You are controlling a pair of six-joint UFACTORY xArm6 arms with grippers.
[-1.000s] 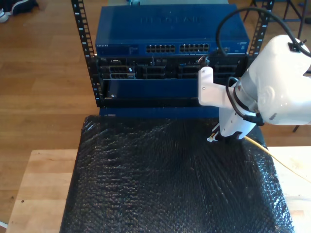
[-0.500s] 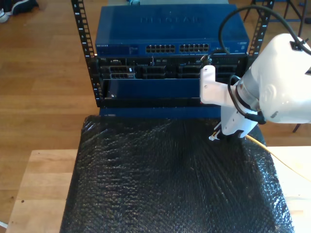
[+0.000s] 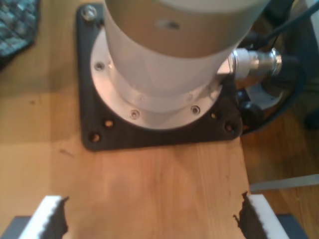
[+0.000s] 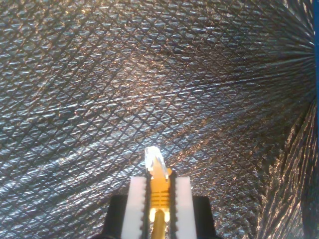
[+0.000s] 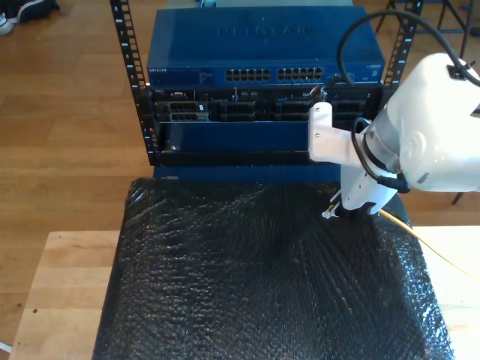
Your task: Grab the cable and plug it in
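Switch [image 5: 262, 49] in rack at back, port rows facing worktop [image 5: 67, 285]. Cable [image 4: 159, 186] pinched in my second hand [image 4: 159, 199], clear plug [image 4: 152, 157] protruding over black mat [image 5: 262, 277], toward exterior view's right. My first hand [image 3: 149, 219] spread, idle. Judgement: lift, level plug, align squarely with port, push slowly

First gripper [image 3: 149, 219]: jaws spread wide, nothing between them.
Second gripper [image 4: 159, 196]: jaws clamped, pointing down.
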